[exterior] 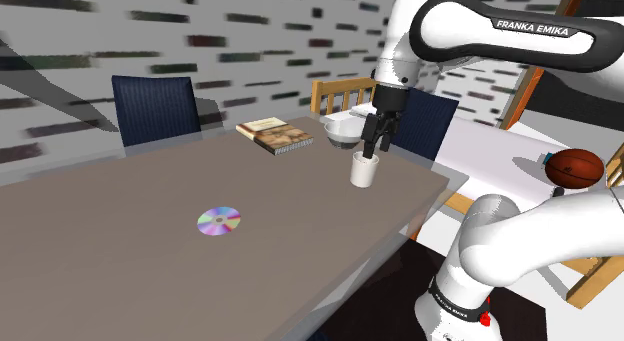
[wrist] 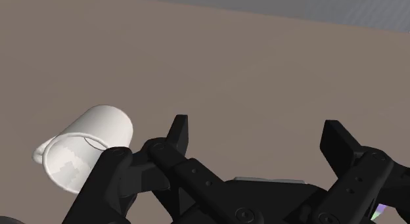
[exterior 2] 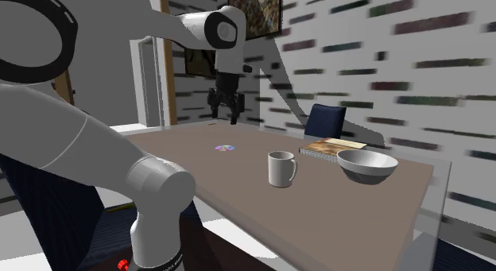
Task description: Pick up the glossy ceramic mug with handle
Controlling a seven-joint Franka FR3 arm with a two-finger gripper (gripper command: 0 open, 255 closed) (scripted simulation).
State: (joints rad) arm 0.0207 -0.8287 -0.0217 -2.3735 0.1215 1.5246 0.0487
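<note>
White arm [exterior: 500, 29] reaches out, gripper [wrist: 256, 134] pointing down, fingers [wrist: 179, 132] apart

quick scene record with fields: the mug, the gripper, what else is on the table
target: white mug, upright on the table
arm: gripper open, up off the table, near the mug
alignment: in the wrist view the mug sits beside one finger, not between the two
held: nothing
other items: bowl, book, shiny disc
likely next: centre over the mug, then lower

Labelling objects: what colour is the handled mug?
Plain white mug; second exterior view shows it best.
</note>
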